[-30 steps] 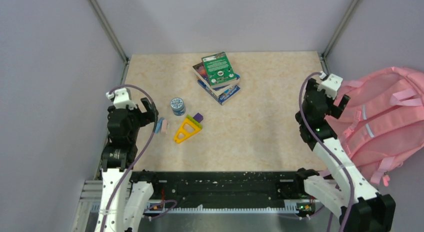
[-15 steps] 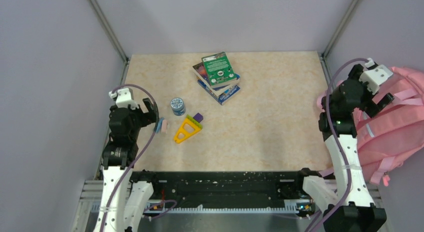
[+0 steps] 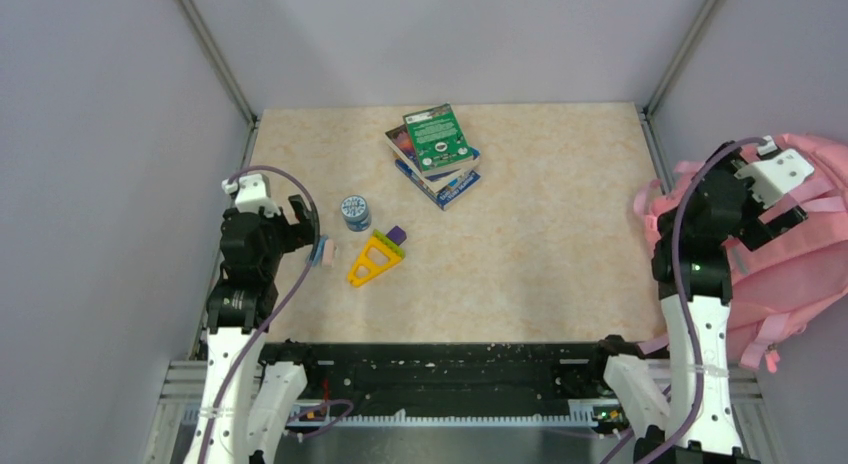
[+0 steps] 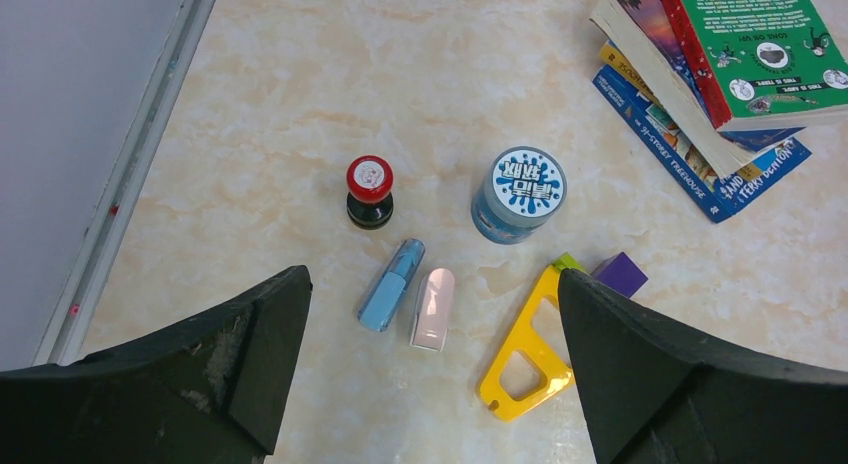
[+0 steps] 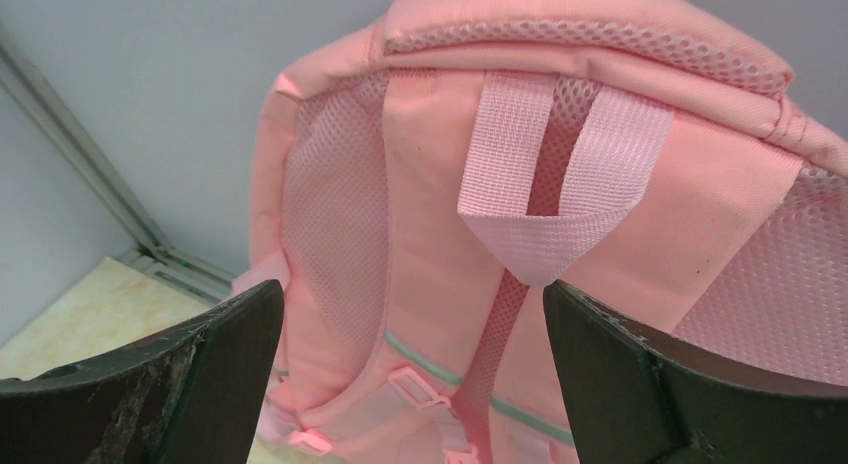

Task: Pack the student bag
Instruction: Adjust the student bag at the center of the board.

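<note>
The right gripper (image 5: 412, 304) hangs spread wide and empty, the bag (image 5: 440, 234) just ahead of it, straps facing it. The top view cuts off the bag's far side. The left gripper (image 4: 432, 284), also spread, hovers over small items. Only its wrist view shows the stamp (image 4: 369, 191) ahead-left, hidden from above.

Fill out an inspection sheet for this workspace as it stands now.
Surface: beige marbled table, no spills seen.
Job's things: pink student bag at the right edge, strap side facing the right end effector.
Clutter: book stack, blue tub, red-capped stamp, small blue piece, small pink piece, yellow triangle, purple block.
End effectors: left end effector and the right one open, empty.
Cables: purple cables loop along each arm.
Surroundings: plain walls, metal corner rails.
</note>
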